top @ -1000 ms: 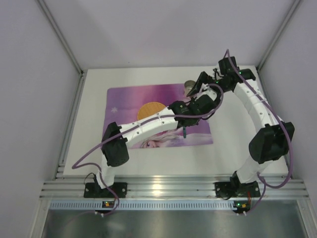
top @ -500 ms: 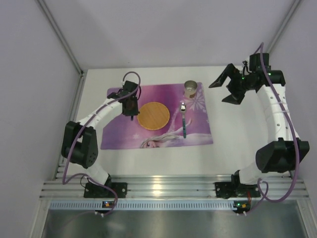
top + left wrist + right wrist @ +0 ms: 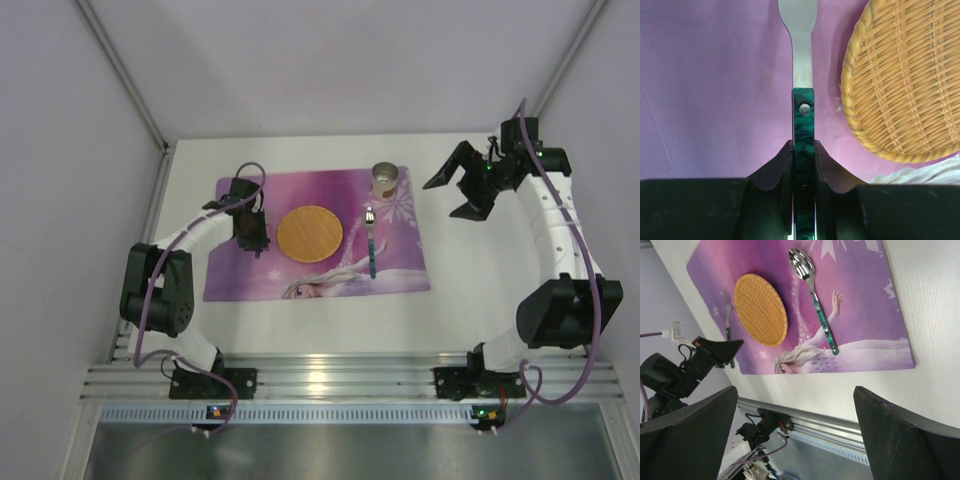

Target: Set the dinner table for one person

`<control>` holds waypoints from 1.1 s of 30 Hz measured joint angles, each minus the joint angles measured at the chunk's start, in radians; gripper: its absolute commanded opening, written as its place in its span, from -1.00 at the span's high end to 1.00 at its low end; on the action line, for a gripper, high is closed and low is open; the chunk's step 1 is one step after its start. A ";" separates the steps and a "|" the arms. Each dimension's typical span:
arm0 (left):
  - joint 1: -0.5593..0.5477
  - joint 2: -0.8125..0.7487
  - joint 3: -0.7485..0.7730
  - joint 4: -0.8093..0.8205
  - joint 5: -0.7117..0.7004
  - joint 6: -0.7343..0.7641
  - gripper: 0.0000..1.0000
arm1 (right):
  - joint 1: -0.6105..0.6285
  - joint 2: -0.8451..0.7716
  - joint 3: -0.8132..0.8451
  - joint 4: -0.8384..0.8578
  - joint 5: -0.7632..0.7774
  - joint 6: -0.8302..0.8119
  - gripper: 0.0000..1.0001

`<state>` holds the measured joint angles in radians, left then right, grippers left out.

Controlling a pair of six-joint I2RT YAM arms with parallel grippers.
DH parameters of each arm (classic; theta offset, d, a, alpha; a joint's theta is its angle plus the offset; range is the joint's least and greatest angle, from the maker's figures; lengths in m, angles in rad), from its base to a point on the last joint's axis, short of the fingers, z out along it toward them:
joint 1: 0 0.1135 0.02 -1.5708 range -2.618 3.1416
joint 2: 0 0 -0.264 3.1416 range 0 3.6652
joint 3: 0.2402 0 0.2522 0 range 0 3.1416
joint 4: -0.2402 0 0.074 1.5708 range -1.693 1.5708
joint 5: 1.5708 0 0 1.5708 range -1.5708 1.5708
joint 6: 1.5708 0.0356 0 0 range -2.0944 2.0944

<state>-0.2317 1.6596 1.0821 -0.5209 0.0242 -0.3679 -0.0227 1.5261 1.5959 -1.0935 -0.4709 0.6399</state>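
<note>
The counter (image 3: 455,300) is a white, matte top with a silver rail along its near edge, and it fills the space in front of my two bases. On its middle lies a purple placemat (image 3: 320,190) with a printed figure. A round woven plate (image 3: 310,233) sits on the centre of the placemat. To the right of the plate, apart from it, lies a spoon (image 3: 371,248) with a green handle, its bowl pointing to the far side. A small cup (image 3: 385,180) stands near the far right corner of the placemat, just beyond the bowl of the spoon.

My left gripper (image 3: 255,240) is over the left part of the placemat, just beside the plate. It is closed narrow on the green marbled handle of a fork (image 3: 802,65), and the metal neck points away from me. I cannot tell if the fork touches the placemat.

My right gripper (image 3: 441,200) hangs over the bare counter, to the right of the placemat. Its fingers (image 3: 690,425) are spread wide and nothing is between them.
</note>
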 measured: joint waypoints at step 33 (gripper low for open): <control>0.020 -0.519 -0.219 0.357 -0.223 0.133 -0.14 | 0.138 -0.263 -0.034 0.331 0.149 -0.143 -0.99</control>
<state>-0.2119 1.1408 0.8631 -0.1638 -0.1989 -0.2352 0.1150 1.2633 1.5623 -0.7628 -0.3218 0.4973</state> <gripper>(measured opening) 0.558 0.996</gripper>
